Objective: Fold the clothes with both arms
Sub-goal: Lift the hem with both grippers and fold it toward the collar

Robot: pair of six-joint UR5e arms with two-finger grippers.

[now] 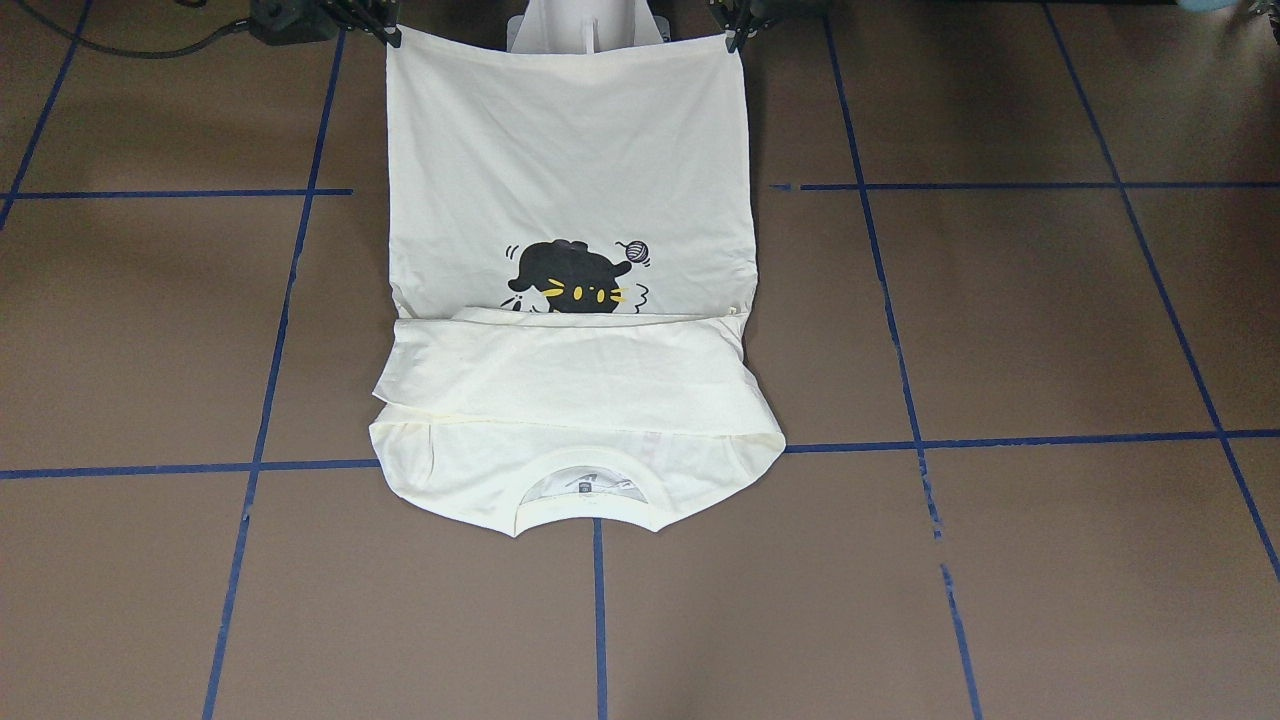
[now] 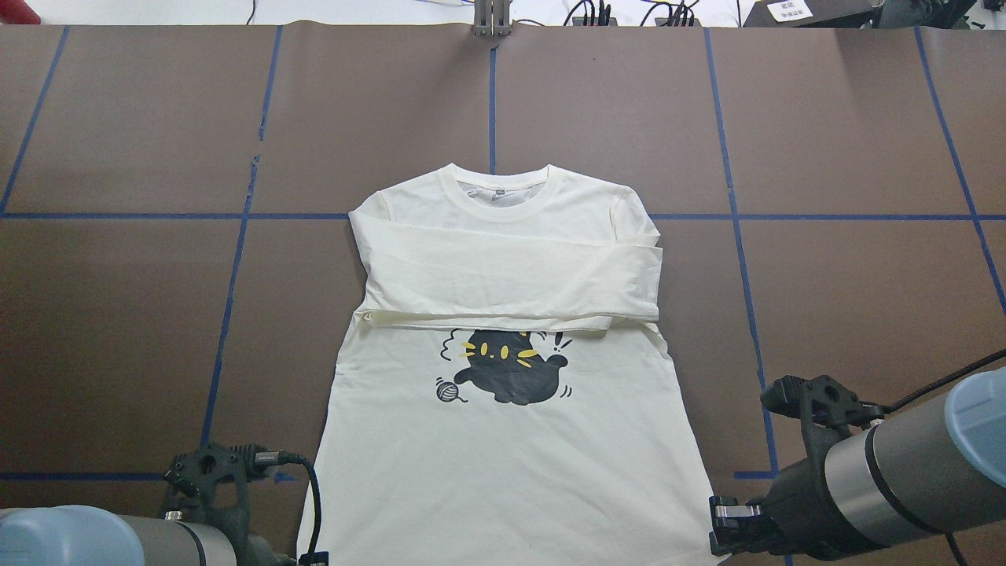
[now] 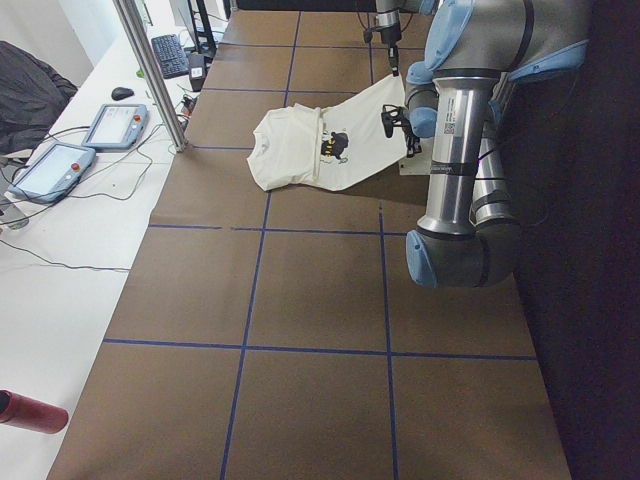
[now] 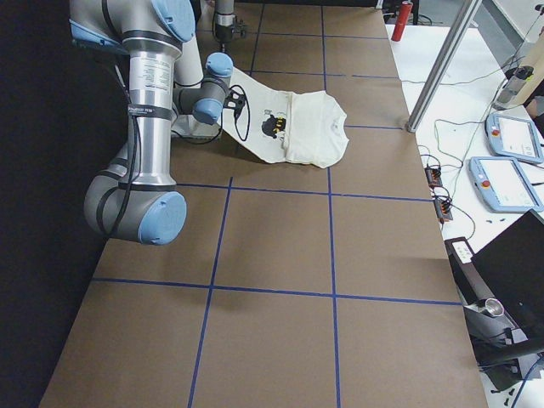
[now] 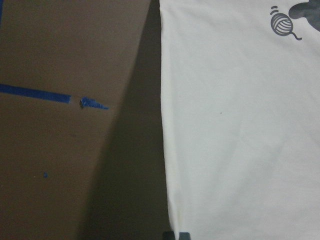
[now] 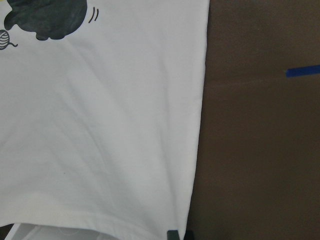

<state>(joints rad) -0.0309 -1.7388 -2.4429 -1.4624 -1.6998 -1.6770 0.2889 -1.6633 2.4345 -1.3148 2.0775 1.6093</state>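
Note:
The cream-white T-shirt lies print side up on the brown table, both long sleeves folded across its chest. The black cat print and yarn ball show below the sleeves. The collar end rests on the table, and the hem end is raised toward the robot. My left gripper is shut on one hem corner, at the bottom left of the overhead view. My right gripper is shut on the other hem corner. The hem is stretched flat between them. No lettering shows.
Blue tape lines grid the table. The white pedestal base stands just behind the raised hem. A metal post, teach pendants and cables lie on the white side table beyond the far edge. A red bottle lies there too.

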